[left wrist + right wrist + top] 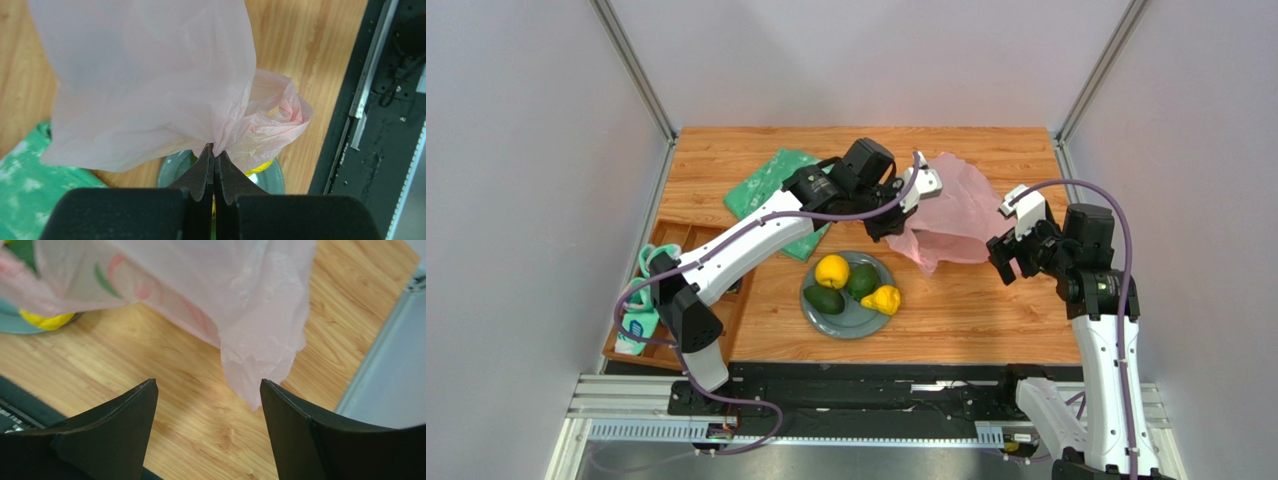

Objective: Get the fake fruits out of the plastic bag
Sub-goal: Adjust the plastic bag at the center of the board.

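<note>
Fake fruits [832, 271] fill the plate [851, 323]; left tool [215, 156] pinches the plastic bag [961, 205]; right tool [206, 385] spread apart.

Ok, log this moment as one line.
left gripper: shut on plastic bag, held up | right gripper: open, near bag | plate: four fake fruits

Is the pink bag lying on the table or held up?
Held up: the left gripper is shut on the plastic bag, whose corner hangs over the table.
</note>
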You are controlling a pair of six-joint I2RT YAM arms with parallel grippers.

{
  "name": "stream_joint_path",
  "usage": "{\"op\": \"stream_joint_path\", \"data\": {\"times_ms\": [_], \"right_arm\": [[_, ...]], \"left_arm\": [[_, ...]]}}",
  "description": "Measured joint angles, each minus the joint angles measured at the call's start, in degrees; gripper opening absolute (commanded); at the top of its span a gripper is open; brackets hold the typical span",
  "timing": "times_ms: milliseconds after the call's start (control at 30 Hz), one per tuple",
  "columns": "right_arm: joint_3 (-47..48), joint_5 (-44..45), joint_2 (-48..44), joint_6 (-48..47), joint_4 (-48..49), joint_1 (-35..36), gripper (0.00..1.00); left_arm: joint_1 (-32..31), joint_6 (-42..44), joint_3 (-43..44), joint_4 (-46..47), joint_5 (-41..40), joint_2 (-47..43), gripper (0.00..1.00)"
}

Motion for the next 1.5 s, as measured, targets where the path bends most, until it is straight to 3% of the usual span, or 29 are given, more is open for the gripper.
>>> {"op": "stream_joint_path", "data": {"times_ms": [167, 367, 700, 1133, 1233, 1333, 1433, 1467, 1500], "right_arm": [[0.11, -7.08, 3.98, -2.25, -2.60, 1.77, 0.71], [1.66, -10.47, 12.33, -4.85, -1.44, 3.65, 0.83], [-1.36, 1.16, 12.35, -3.32, 18.18, 5.44, 0.88], [-8.00, 11.50, 9.33, -12.17, 26.05, 5.42, 0.91], [-10.19, 15.19, 12.66, -14.75, 26.91, 5.27, 0.82], [-9.88, 16.98, 20.22, -14.86, 27.17, 4.46, 0.62], [-4.44, 17.75, 28.89, -13.09, 26.18, 3.93, 0.35], [0.70, 17.68, 32.76, -11.80, 24.96, 3.89, 0.17], [5.42, 17.49, 36.11, -10.99, 25.03, 3.85, 0.07]], "left_arm": [[1.05, 0.20, 4.24, 0.81, -2.69, -0.02, 0.00], [1.62, 1.70, 5.84, 0.55, -3.23, -0.02, 0.00], [2.34, 6.08, -1.42, -2.14, -4.33, -1.38, 0.00], [2.75, 7.98, -1.51, -3.48, -5.03, -1.33, 0.00], [3.21, 8.22, -1.36, -3.52, -4.90, -1.20, 0.00], [4.17, 8.98, 1.62, -3.85, -4.59, 0.61, 0.00], [5.75, 10.95, 8.15, -4.00, -4.50, 4.50, 0.00], [6.51, 11.76, 11.13, -3.74, -4.55, 6.23, 0.00], [7.28, 12.44, 13.70, -3.82, -4.66, 7.76, 0.00]]}}
